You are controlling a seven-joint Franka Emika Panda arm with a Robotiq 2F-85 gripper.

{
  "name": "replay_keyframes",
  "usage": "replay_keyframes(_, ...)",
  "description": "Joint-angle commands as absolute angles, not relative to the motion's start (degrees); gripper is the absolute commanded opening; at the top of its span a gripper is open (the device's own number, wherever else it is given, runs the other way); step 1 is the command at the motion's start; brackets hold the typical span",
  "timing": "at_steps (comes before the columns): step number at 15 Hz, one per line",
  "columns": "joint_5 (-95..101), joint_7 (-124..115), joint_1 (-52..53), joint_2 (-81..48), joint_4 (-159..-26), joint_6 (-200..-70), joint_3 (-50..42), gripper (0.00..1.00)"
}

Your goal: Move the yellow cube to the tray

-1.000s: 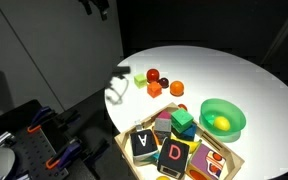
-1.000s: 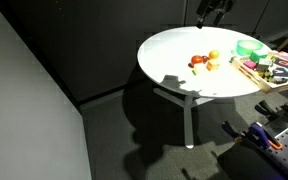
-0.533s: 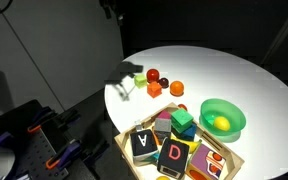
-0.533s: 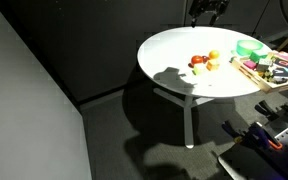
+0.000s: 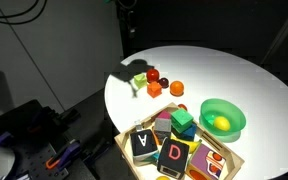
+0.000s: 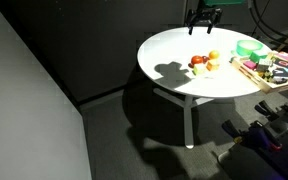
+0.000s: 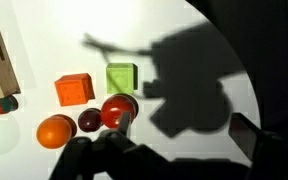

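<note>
Close beneath the wrist camera, glossy red balls [image 7: 119,108] and an orange ball [image 7: 54,131] bunch together on the smooth white round table [image 7: 74,40]. Just beyond sit the orange-red cube [image 7: 74,90] and, beside it, the yellow cube [image 7: 121,77]. It is matte and square-edged, with bare tabletop running past it to the curved rim. The gripper [image 6: 204,20] hangs above, jaws spread and empty. Well apart, the light-wood tray [image 5: 227,158] holds dark blocks lettered "A" [image 5: 144,143] and "D" [image 5: 174,155].
</note>
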State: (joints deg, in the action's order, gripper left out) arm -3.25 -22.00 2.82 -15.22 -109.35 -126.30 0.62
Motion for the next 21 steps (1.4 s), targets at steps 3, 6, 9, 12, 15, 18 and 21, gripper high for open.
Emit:
replay_keyframes(3,-1.10,-25.39,3.51,-23.14,-102.69,-124.51,-1.98,1.00)
replay_keyframes(6,-1.81,-23.52,3.14,-25.92,-101.82,-126.47,-2.54,1.00)
replay_keyframes(9,-2.32,-22.43,2.97,-27.81,-101.45,-128.32,-2.69,1.00)
replay_keyframes(12,-3.20,-21.80,2.82,-27.47,-101.67,-128.50,-2.34,1.00)
replay_keyframes(15,-2.58,-22.86,3.31,-27.57,-102.79,-129.12,-2.77,1.00)
replay_keyframes(18,-2.58,-22.84,3.31,-27.56,-102.51,-129.12,-2.76,1.00)
replay_keyframes(21,-2.67,-22.73,2.99,-28.98,-101.84,-128.76,-2.96,1.00)
